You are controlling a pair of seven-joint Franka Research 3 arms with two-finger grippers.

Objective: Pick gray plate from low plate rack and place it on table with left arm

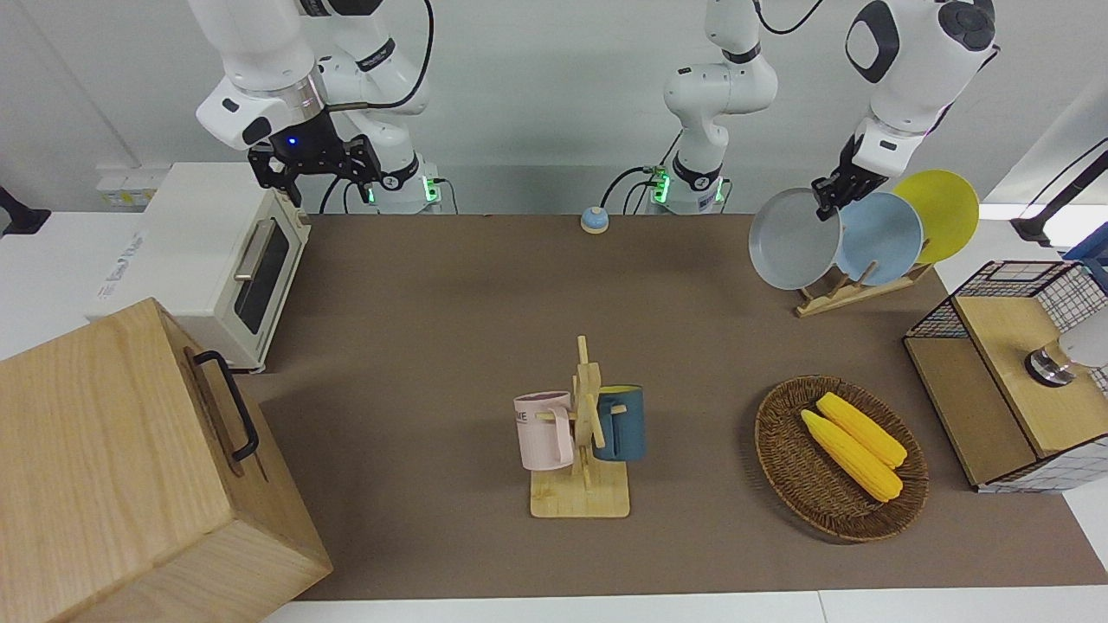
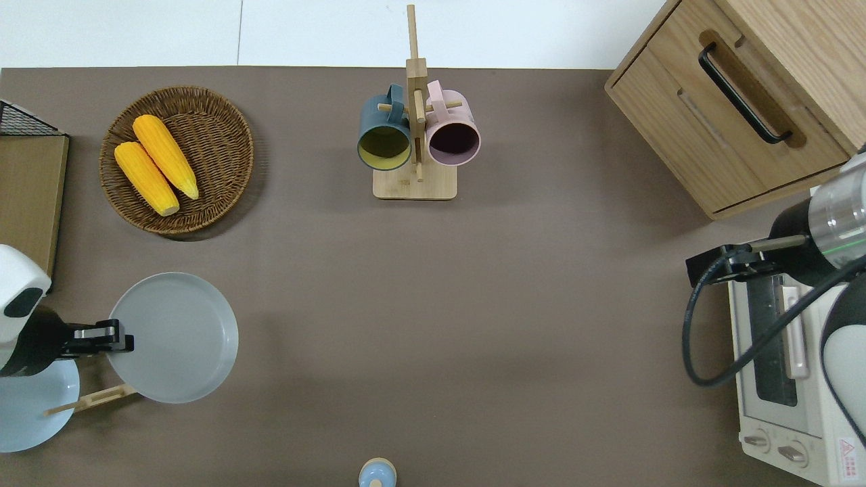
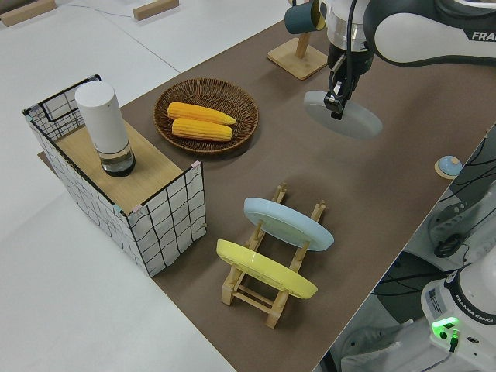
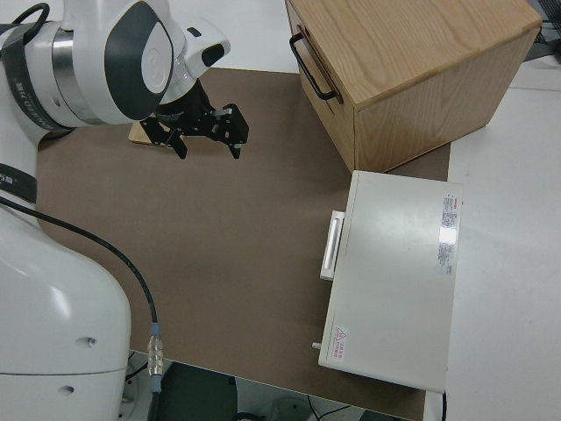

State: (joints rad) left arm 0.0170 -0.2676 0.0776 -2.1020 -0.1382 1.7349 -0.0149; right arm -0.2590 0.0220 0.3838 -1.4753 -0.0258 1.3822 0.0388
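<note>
My left gripper is shut on the rim of the gray plate and holds it in the air, clear of the low plate rack. The plate hangs tilted over the bare brown table, beside the rack toward the table's middle. It also shows in the front view and the left side view. The rack still holds a light-blue plate and a yellow plate. My right gripper is open and empty; that arm is parked.
A wicker basket with two corn cobs lies farther from the robots than the held plate. A mug tree with two mugs stands mid-table. A wire-sided box, a toaster oven, a wooden cabinet and a small blue bell stand around the edges.
</note>
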